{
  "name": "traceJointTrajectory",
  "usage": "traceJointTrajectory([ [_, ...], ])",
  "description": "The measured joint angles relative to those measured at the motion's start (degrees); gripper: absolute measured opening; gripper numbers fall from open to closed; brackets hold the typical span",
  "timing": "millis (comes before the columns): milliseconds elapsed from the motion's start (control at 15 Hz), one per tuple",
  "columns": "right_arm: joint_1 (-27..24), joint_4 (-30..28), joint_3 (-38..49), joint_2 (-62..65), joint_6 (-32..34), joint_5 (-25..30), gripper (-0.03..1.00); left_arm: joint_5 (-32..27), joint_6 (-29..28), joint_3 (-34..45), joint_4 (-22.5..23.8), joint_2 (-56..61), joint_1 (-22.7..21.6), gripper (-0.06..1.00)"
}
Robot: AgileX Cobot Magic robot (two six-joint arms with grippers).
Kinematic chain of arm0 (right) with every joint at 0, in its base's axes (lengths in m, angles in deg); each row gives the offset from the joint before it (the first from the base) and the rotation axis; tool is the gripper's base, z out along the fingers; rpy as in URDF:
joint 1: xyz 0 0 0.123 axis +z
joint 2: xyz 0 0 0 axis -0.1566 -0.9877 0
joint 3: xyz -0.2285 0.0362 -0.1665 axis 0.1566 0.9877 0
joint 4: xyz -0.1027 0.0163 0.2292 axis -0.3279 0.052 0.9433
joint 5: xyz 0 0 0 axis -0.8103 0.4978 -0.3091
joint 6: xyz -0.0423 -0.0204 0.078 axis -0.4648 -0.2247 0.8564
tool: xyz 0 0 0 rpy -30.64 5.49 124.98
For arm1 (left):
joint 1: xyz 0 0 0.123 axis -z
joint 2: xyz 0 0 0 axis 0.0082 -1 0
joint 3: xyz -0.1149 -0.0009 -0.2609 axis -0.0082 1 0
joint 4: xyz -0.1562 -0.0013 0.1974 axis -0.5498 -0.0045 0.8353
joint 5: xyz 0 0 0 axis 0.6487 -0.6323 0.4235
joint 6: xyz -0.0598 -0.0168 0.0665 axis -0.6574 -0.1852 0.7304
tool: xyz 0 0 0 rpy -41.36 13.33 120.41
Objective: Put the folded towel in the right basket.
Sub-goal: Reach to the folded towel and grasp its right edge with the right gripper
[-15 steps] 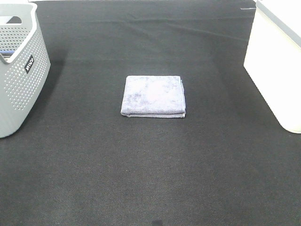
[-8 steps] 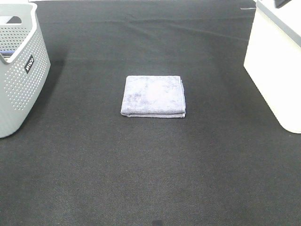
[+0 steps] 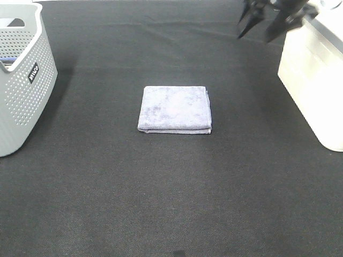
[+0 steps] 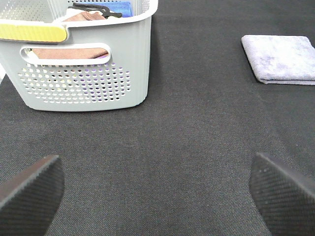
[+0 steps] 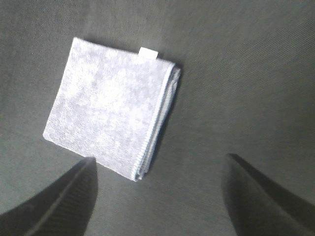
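Well off the folded towel [image 3: 174, 108], right gripper [image 3: 253, 37] hangs open.

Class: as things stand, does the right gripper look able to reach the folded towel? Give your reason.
Probably yes. The right gripper hangs open above the mat, the folded towel lies flat and alone mid-mat, and nothing stands between them.

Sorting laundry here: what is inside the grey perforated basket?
The grey basket holds a reddish-brown cloth, a blue item and a black item near the top. Its walls hide whatever lies lower down.
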Motion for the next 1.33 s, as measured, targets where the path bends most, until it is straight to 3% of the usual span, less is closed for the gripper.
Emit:
traceJointTrajectory([
  [200, 0.0, 4.13, -5.79, -9.4, 1.55, 4.47, 0.67, 0.0, 0.0, 0.0, 0.0, 0.0, 0.0, 0.97],
  [467, 0.0, 10.03, -13.12, -20.4, 2.41, 5.56, 0.67, 0.0, 0.0, 0.0, 0.0, 0.0, 0.0, 0.97],
  [1200, 2.75, 11.63, -17.3, -30.14, 0.8, 5.67, 0.67, 0.0, 0.0, 0.0, 0.0, 0.0, 0.0, 0.97],
  [1333, 3.72, 11.69, -17.3, -30.48, 0.8, 5.67, 0.59, 0.0, 0.0, 0.0, 0.0, 0.0, 0.0, 0.97],
])
